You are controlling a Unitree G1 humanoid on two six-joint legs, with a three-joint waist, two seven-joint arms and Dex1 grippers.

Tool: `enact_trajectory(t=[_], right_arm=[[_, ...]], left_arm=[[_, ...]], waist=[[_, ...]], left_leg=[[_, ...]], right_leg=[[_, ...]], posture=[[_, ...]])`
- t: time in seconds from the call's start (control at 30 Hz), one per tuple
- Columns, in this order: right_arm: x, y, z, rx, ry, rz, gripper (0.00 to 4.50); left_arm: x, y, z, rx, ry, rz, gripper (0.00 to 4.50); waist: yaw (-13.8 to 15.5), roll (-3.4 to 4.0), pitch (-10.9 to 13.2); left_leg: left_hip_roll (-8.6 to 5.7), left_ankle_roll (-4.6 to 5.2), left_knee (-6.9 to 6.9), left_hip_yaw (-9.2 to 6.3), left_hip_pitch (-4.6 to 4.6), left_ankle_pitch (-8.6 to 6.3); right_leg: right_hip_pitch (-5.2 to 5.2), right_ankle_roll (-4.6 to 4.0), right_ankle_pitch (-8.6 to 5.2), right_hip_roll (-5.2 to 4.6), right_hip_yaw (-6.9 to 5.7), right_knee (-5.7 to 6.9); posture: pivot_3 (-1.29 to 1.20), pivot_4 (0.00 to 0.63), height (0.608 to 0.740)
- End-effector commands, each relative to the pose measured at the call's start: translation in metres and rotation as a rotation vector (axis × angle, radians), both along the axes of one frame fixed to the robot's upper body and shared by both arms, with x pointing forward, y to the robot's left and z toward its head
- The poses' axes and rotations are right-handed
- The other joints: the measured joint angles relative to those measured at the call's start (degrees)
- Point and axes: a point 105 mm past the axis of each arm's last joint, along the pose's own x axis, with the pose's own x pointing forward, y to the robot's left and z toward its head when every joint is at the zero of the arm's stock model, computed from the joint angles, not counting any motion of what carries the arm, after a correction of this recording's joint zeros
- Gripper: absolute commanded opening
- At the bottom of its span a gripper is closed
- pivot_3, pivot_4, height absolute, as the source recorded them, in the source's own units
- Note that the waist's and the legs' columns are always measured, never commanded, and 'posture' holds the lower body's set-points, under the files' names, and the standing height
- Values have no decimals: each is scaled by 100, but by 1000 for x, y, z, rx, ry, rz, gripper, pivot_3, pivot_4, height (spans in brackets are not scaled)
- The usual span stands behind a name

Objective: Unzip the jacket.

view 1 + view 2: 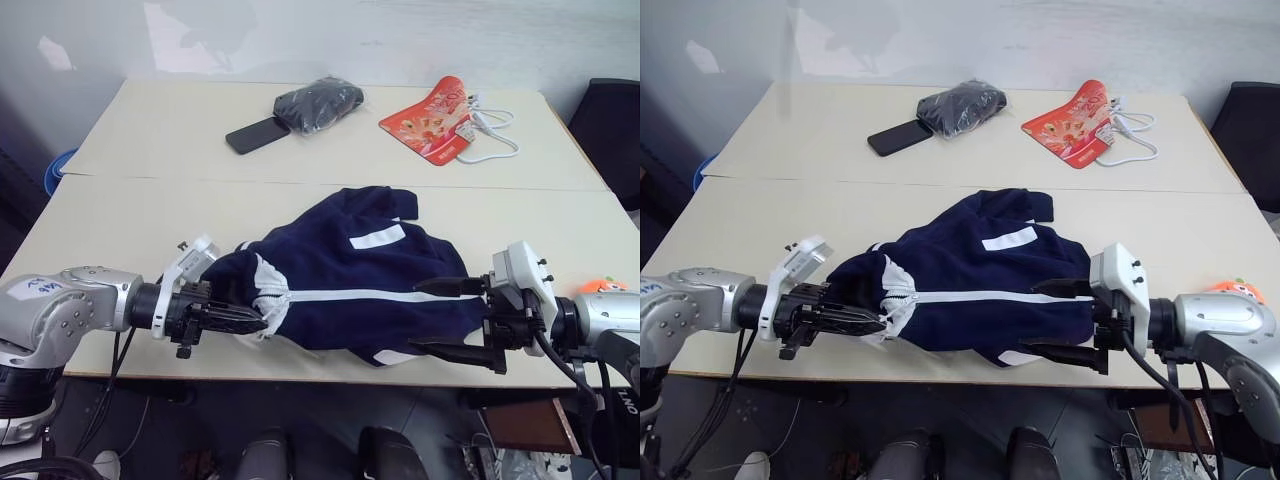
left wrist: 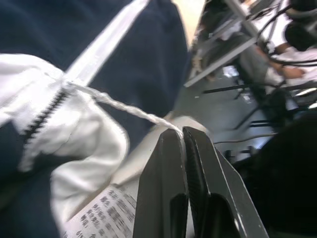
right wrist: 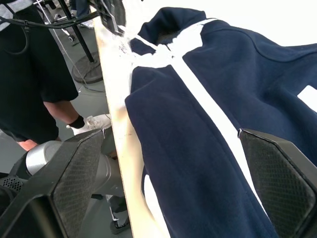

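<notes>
Left gripper (image 1: 250, 319) is pinched shut on the white tag cord (image 2: 124, 106) at the collar of the jacket (image 1: 350, 280), which lies on the tabletop's (image 1: 150, 215) near edge. Right gripper (image 1: 440, 318) waits wide open, holding nothing, at the hem. Next, I judge, comes drawing out the paper tag by its cord.

Matt navy cloth jacket (image 1: 350, 280) (white twisted tag cord) on smooth tabletop (image 1: 150, 210).

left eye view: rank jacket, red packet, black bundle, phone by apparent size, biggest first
1. jacket, by far the largest.
2. red packet.
3. black bundle, close to the packet, so that order is unsure.
4. phone, smallest.
The last three lie farther from the camera, so they look smaller than they are.
</notes>
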Motion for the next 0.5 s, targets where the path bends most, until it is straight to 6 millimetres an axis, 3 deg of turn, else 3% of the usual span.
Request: enact_trajectory(t=[0.03,0.2,0.33,0.5], right_arm=[[-2,3,4,11,-34,23,4500],[-3,3,3,10,-39,16,4500],[-4,3,4,10,-42,12,4500],[-2,2,5,10,-45,1,4500]], left_arm=[[2,-1,20,-101,69,16,116],[55,1,16,-280,182,302,116],[63,-1,-5,-226,169,434,116],[60,-6,-12,-247,178,470,1273]], waist=[[5,0,0],[15,-3,1],[-40,-17,3],[-28,-17,3]], left_leg=[[0,0,1,-1,0,0],[-4,0,11,-8,-2,0],[-3,-2,9,-9,-4,-2],[-2,-3,12,-9,-3,-2]], right_leg=[[1,0,0,0,0,0],[6,1,1,-1,-4,4],[3,3,2,0,-6,3],[3,3,1,0,-5,5]], posture=[[0,150,740],[0,150,740],[0,150,740],[0,150,740]])
